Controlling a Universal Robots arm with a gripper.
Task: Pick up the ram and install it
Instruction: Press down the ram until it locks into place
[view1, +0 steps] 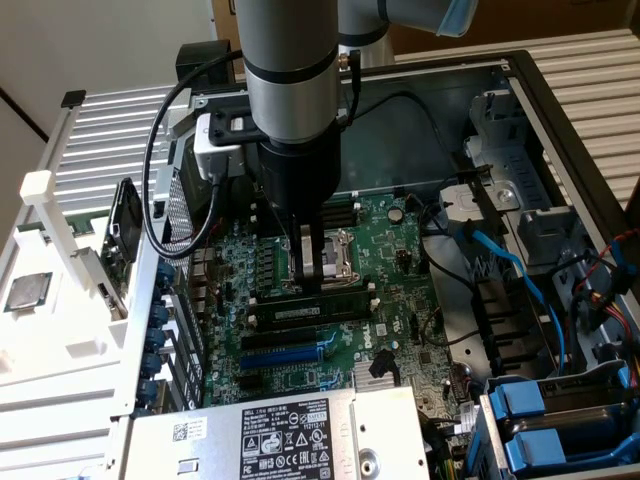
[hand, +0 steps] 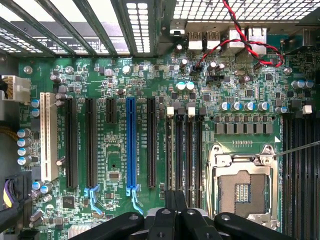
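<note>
A: Where's the gripper (view1: 312, 272) now?

B: Down inside the open PC case (view1: 560, 110), fingers closed together, tips right over the ram (view1: 318, 296). Arm (view1: 290, 70) hangs straight above it.

A: And the ram stick itself?

B: Sitting in a memory slot on the green motherboard (view1: 400, 250), lying lengthwise just beside the CPU socket (view1: 335, 255), on the side nearer the blue slot (view1: 285, 355). In the exterior view it's a dark strip w/ a pale sticker. The closed fingers meet its top edge abt midway along.

A: Is it gripped?

B: Can't tell if it's pinched or just touched. Fingers are closed at the stick's edge, that's all that shows.

A: Wrist cam?

B: Looks down at the board. Black fingertips (hand: 175, 210) pressed together over the row of memory slots (hand: 182, 145). CPU socket open and bare beside them, metal frame around it. Blue slot and a white slot (hand: 48, 135) further along. Red-and-black twisted wire (hand: 240, 35) loops near the rear ports.

A: Anything else outside?

B: A square silver chip (view1: 28, 290) lies on the white rack (view1: 60, 330) at the exterior view's left, well apart from the case. Blue drive caddies (view1: 540, 420) at the exterior view's lower right.
</note>
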